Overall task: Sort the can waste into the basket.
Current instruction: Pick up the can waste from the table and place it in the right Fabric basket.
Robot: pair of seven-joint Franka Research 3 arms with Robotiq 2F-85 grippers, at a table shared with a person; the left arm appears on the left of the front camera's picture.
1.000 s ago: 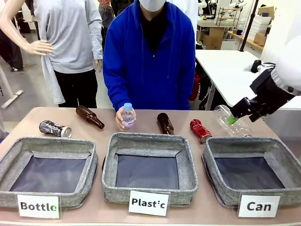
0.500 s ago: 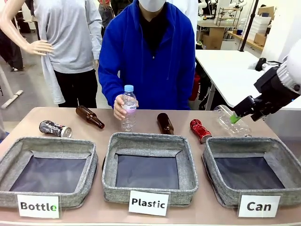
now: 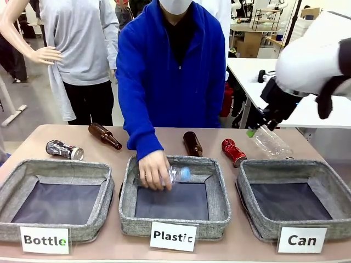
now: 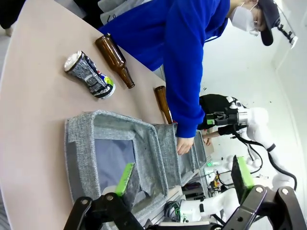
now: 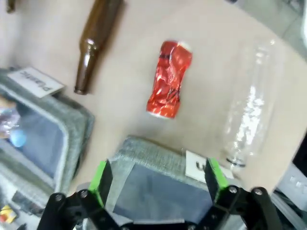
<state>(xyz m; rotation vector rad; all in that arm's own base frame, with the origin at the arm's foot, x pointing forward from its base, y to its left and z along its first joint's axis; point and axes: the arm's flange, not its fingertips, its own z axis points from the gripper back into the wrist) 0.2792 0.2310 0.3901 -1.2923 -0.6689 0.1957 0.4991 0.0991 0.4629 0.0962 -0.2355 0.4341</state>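
Bin labels: Bottle (image 3: pixel 44 240), Plastic (image 3: pixel 173 236), Can (image 3: pixel 301 240)

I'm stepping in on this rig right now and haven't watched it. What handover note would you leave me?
Left hand: open, holding nothing, by the Bottle basket.
Right hand: open, holding nothing, above the far edge of the Can basket, facing the red can.
Red can lies on the table beyond the Can basket; silver can lies beyond the Bottle basket.
Done: nothing; the Can basket holds no can. The person's hand holds a plastic bottle inside the Plastic basket.
Left: both cans into the Can basket.
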